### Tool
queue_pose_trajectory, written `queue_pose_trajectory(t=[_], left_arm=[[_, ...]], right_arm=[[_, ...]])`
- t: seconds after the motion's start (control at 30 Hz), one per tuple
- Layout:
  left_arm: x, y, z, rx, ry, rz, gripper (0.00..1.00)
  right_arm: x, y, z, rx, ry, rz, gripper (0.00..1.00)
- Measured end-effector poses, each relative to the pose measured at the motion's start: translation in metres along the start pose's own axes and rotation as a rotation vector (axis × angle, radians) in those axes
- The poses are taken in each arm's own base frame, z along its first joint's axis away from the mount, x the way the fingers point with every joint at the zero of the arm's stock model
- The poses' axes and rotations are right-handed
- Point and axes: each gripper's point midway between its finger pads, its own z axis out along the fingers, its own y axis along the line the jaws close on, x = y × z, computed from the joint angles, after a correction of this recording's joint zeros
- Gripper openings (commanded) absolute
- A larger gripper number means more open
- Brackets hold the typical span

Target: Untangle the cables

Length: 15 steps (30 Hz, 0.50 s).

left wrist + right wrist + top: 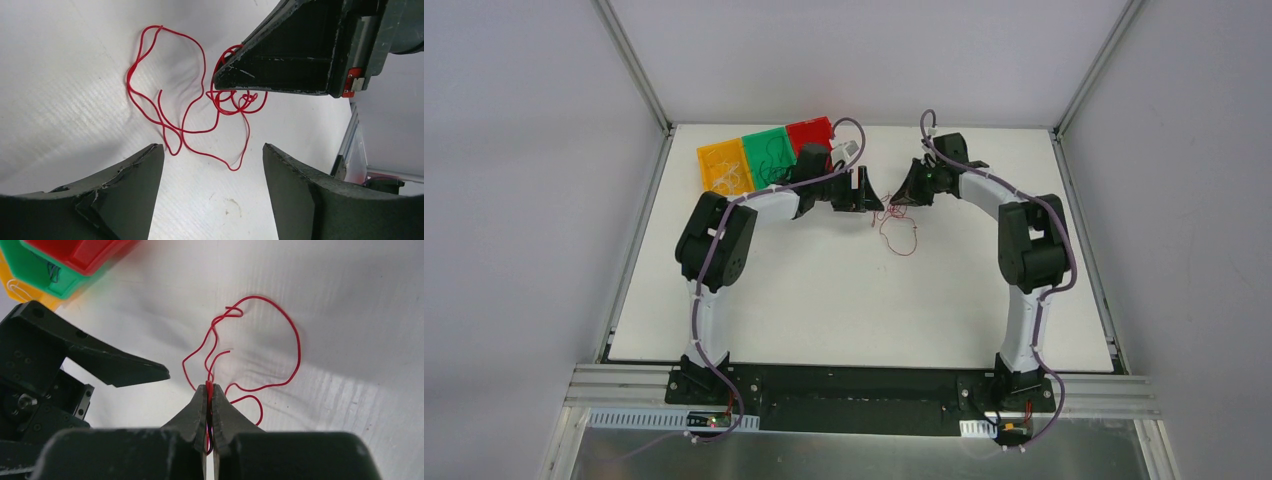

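A thin red cable point(165, 107) lies in loose loops on the white table, also seen in the top view point(902, 238) and the right wrist view point(295, 340). My right gripper point(209, 387) is shut on a bunched part of the red cable, and a dark strand shows between its jaws. It sits at the table's far middle point(902, 198) and its finger covers part of the tangle in the left wrist view point(300, 60). My left gripper point(212, 150) is open and empty, just left of the right one point(874, 200), with the loops lying beyond its fingertips.
Three bins stand at the far left: yellow point(706, 155), green point(764, 135) and red point(809, 124). Thin wires lie in the yellow and green ones. The green bin point(40, 275) and red bin point(85, 255) show behind the left gripper's finger point(100, 357).
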Motion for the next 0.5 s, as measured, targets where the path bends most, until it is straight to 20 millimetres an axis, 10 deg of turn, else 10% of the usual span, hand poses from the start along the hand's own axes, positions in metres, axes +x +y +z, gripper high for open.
queue_pose_trajectory(t=[0.5], left_arm=[[0.021, 0.032, 0.021, -0.043, 0.044, -0.033, 0.66]], right_arm=[[0.001, -0.022, 0.031, 0.043, 0.028, 0.019, 0.0]])
